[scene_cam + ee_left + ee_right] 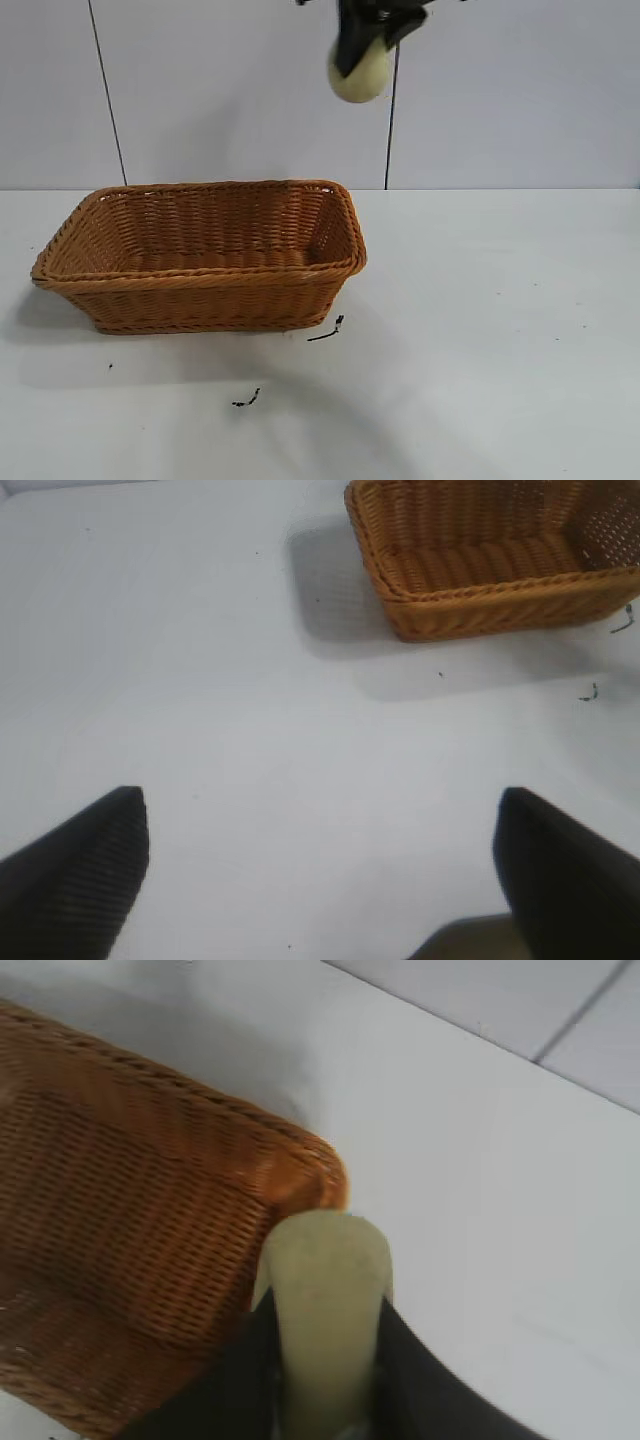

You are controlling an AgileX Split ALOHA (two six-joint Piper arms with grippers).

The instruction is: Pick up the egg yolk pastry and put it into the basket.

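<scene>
The right tool (pixel 372 30) hangs high above the tabletop (pixel 500 330), up at about twelve o'clock in the exterior view, and its dark fingers (pixel 420 1380) are clamped on the egg yolk pastry (pixel 360 72). The pastry is a pale yellow-cream lump, clear of every surface, in the air above the basket's right end, near its far right corner. From the right wrist, the pastry (pixel 325 1300) is pinched between the two fingers, with that corner of the basket (pixel 140 1210) below and beyond it.

The basket (pixel 200 290) is orange-brown wicker with a thick braided rim, sitting on the white tabletop toward nine o'clock. Nothing shows inside it. Two small dark scraps (pixel 327 330) lie on the tabletop just off its near right corner, toward six o'clock.

The left tool (pixel 320 865) hovers over bare tabletop well apart from the basket (pixel 480 590), its two dark fingers (pixel 75 865) spread wide with nothing between them.

I can read no brand, label or writing anywhere.
</scene>
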